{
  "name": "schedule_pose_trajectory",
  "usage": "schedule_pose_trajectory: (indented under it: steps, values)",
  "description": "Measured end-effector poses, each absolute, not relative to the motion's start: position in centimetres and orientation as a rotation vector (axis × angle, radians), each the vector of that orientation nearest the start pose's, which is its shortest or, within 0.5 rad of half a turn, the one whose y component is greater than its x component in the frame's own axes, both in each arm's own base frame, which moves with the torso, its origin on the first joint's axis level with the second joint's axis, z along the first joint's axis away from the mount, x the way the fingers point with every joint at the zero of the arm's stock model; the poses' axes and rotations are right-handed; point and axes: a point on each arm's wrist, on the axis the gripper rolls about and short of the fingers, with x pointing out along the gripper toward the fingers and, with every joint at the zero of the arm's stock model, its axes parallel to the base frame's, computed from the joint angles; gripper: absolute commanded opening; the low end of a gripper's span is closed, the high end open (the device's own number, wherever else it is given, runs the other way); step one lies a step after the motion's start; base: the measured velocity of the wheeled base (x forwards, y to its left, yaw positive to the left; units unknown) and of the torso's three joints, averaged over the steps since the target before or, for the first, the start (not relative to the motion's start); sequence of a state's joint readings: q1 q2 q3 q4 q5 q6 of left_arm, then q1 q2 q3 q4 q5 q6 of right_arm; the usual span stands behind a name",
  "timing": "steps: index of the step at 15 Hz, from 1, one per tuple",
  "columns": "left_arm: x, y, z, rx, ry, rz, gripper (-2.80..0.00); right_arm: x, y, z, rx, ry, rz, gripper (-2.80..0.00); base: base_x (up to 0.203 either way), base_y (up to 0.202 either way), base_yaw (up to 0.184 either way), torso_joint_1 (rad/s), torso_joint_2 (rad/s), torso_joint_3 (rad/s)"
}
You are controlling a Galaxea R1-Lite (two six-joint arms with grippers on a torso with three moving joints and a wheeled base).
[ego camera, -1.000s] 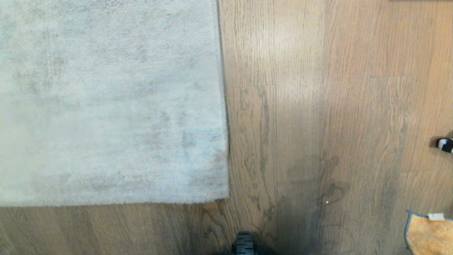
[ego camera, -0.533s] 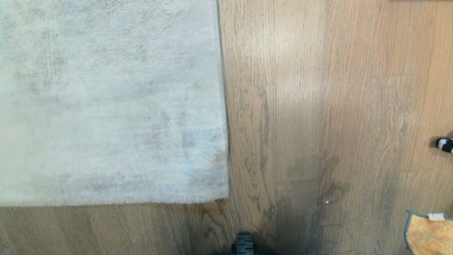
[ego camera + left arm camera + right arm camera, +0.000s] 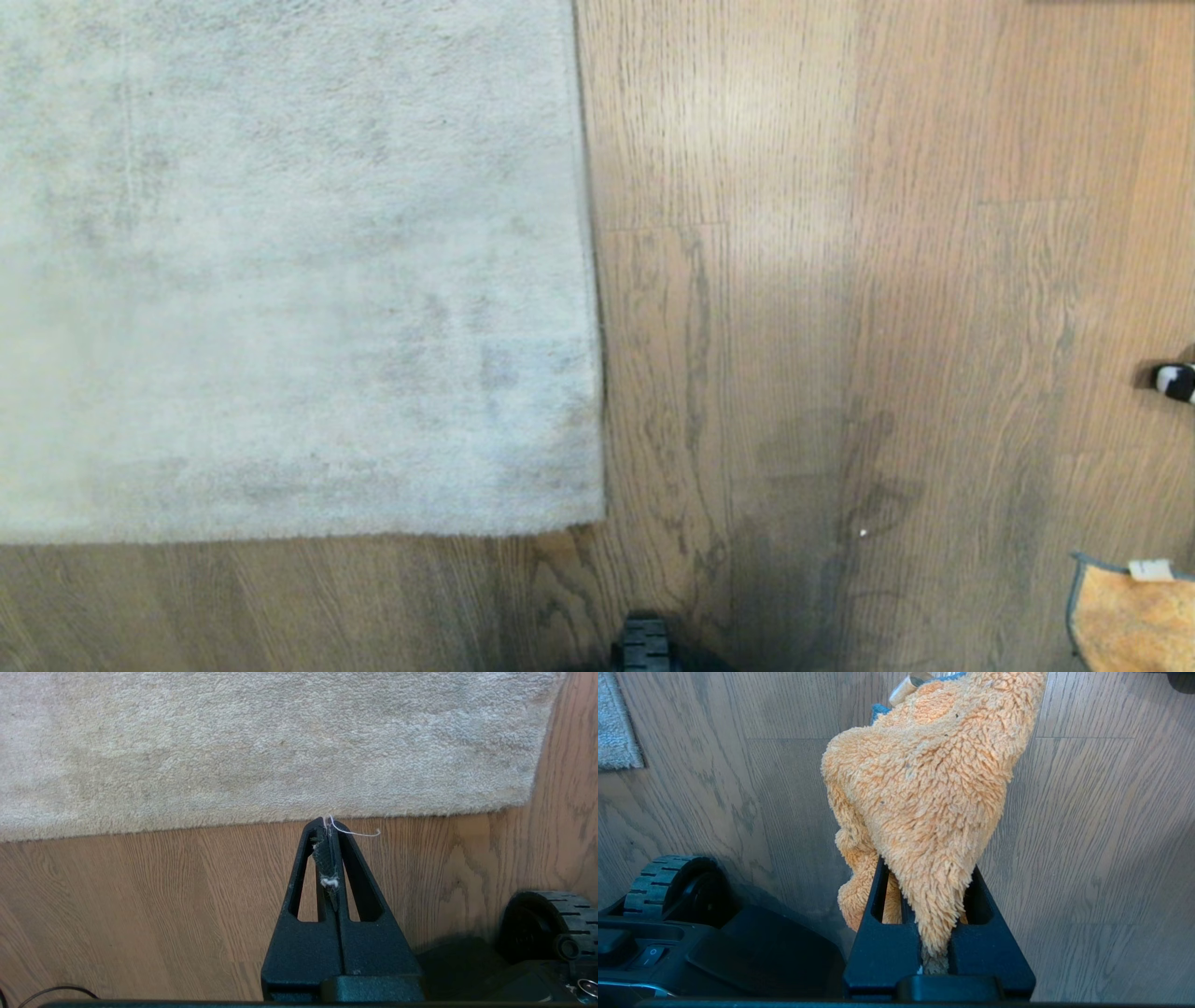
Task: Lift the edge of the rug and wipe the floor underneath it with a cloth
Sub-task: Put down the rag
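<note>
The pale grey rug (image 3: pixel 280 280) lies flat on the brown plank floor (image 3: pixel 794 233), with the rug edge (image 3: pixel 596 373) running down to a near corner (image 3: pixel 597 518). My left gripper (image 3: pixel 327 822) is shut and holds nothing but lint and a loose thread. It hovers just short of the rug's near border (image 3: pixel 233 822). My right gripper (image 3: pixel 927 868) is shut on the orange cloth (image 3: pixel 924 788), which bunches over its fingers above bare floor. The cloth (image 3: pixel 1134 621) also shows at the head view's lower right. Neither gripper is in the head view.
A black base wheel (image 3: pixel 644 644) sits at the near edge between the arms, also seen beside the left gripper (image 3: pixel 546 919) and the right gripper (image 3: pixel 668 882). A small black-and-white object (image 3: pixel 1174 381) lies at the far right. A thin cable (image 3: pixel 51 991) crosses the floor.
</note>
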State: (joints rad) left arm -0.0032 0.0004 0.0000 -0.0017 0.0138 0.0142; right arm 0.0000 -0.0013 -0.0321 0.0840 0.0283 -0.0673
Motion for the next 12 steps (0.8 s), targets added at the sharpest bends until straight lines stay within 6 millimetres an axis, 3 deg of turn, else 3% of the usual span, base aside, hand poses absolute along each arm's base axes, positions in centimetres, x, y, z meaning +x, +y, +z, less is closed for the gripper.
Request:
schedule_pose_trajectory:
  steps: [12]
  values:
    - [-2.28, 0.04, 7.58, 0.014, -0.002, 0.010, -2.80, -2.56, 0.06, 7.57, -0.067, 0.049, 0.030, -2.80, 0.000, 0.000, 0.000, 0.000, 0.00, 0.000]
